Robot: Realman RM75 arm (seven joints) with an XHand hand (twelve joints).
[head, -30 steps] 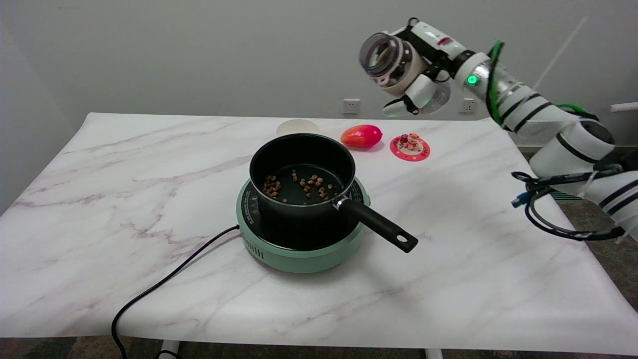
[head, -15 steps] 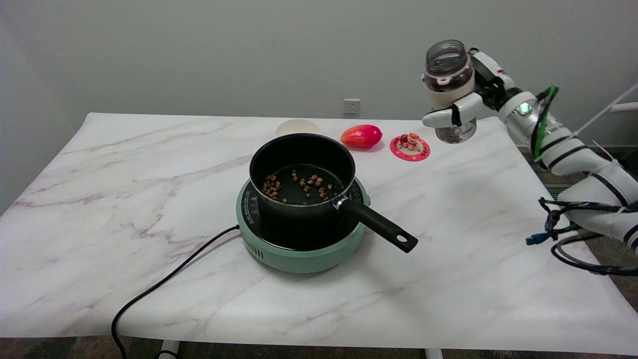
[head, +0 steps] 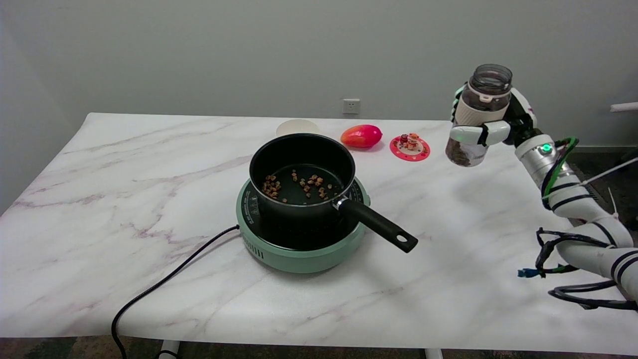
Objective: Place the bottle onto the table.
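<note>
My right hand grips a clear open-topped bottle with a cream band round its middle and brown pieces in its bottom. The bottle stands nearly upright in the air above the right side of the marble table, its base a little above the surface. A white finger wraps across the bottle's front. The rest of the hand is behind the bottle.
A black pot holding brown pieces sits on a green cooker mid-table, its handle pointing right and forward. A black cord trails to the front left. Behind lie a cream lid, a red-orange fruit and a pink coaster.
My right arm has swung right and down with the bottle. The bottle has turned from tilted with its mouth toward the camera to nearly upright.
</note>
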